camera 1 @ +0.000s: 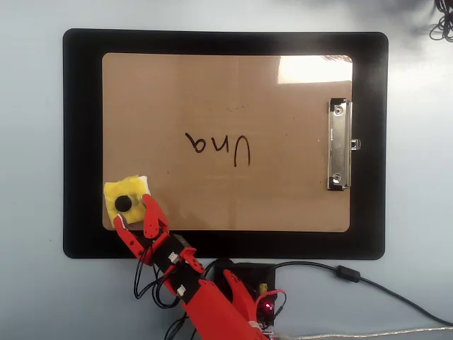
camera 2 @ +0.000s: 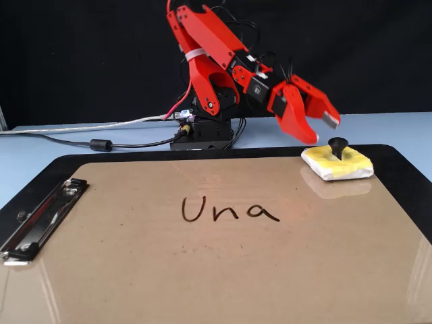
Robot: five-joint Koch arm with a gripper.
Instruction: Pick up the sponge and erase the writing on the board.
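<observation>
Red and spread apart, the tool (camera 1: 133,214) hangs at the near corner of the board (camera 1: 226,85) where the sponge (camera 1: 127,202) lies; in the overhead view its two fingers point up toward the sponge, one tip at the sponge's lower edge and the other at its lower right side. From the fixed view the tool (camera 2: 322,130) is above the board surface and just to the left of the sponge (camera 2: 337,164), with a clear gap between the two tips — nothing is held between them.

The sponge is yellow with a white edge and a black knob (camera 2: 337,144) standing at its centre. It rests flat on the board, in the corner far from the silver clip (camera 1: 339,144) and on the side nearest the arm's base (camera 1: 244,283).

The writing (camera 1: 219,147) is in the middle of the board, well apart from the sponge and from the tool, and its dark strokes are whole.

The board lies on a black mat (camera 1: 83,142), and the mat lies on the pale blue bench (camera 1: 32,170). Cables (camera 2: 101,143) run from the base along the bench edge.
</observation>
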